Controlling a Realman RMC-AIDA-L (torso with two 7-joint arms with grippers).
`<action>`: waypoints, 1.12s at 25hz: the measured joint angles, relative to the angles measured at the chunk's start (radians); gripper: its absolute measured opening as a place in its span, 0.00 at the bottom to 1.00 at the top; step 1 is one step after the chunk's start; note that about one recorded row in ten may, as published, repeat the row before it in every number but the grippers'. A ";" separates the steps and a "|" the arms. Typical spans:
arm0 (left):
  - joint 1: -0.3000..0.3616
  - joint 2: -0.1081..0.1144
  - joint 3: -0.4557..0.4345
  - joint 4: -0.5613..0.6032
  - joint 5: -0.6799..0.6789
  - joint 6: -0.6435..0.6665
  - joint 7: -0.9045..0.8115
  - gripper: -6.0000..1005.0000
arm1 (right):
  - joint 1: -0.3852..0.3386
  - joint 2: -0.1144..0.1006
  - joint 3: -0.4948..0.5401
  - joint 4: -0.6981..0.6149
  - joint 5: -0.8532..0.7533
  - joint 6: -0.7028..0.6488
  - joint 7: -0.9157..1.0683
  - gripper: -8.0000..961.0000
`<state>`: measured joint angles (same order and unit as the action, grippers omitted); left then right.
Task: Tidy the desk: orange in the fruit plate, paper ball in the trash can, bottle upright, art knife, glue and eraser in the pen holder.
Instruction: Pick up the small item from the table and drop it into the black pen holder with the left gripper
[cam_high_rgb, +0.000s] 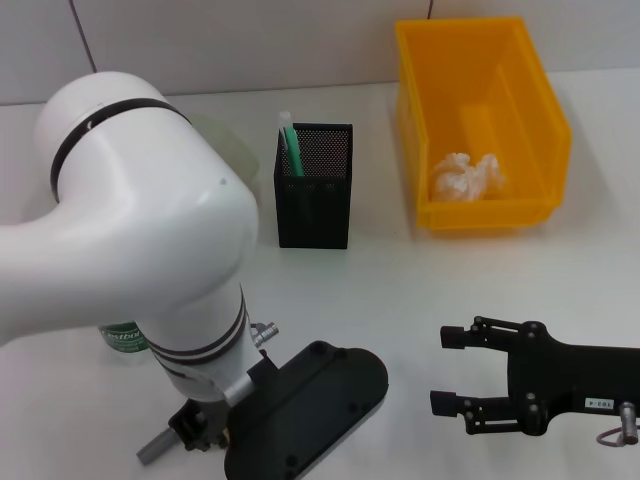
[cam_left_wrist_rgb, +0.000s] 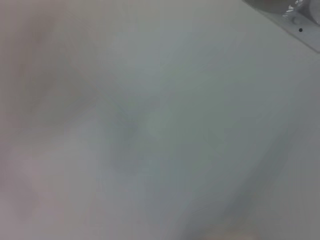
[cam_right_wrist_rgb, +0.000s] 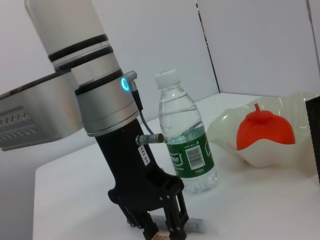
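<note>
A: Nearest was the left gripper (cam_right_wrist_rgb: 159, 231), pointing down at the near-left table (cam_high_rgb: 400, 290), fingers clamped on the eraser (cam_right_wrist_rgb: 159, 235).
B: The right gripper (cam_high_rgb: 447, 369) hovered near-right, jaws apart, holding nothing.

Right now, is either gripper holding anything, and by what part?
The left gripper seems to pinch the eraser between its fingertips; which sides, cannot tell. The right gripper is open, empty.

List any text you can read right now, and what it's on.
Clear plastic water bottle, green label: brand fragment reads "pon"; barcode and fine print too small.
Left end effector, white tag on its black body: unreadable.
Right end effector, white sticker: too small.
</note>
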<state>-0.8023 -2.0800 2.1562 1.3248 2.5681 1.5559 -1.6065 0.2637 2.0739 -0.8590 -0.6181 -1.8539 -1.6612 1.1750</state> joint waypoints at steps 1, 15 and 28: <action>0.001 0.000 0.002 0.002 0.000 0.000 0.000 0.42 | -0.001 0.000 0.000 0.000 0.000 0.000 0.000 0.87; 0.051 0.003 -0.287 0.172 -0.134 0.006 0.044 0.40 | -0.011 -0.007 0.013 0.000 0.004 -0.008 0.000 0.87; 0.199 0.009 -0.726 0.095 -0.586 -0.481 0.145 0.40 | -0.008 -0.009 0.015 -0.006 0.001 -0.012 -0.007 0.87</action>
<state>-0.6031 -2.0714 1.4304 1.4200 1.9821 1.0746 -1.4619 0.2561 2.0650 -0.8437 -0.6245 -1.8532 -1.6735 1.1680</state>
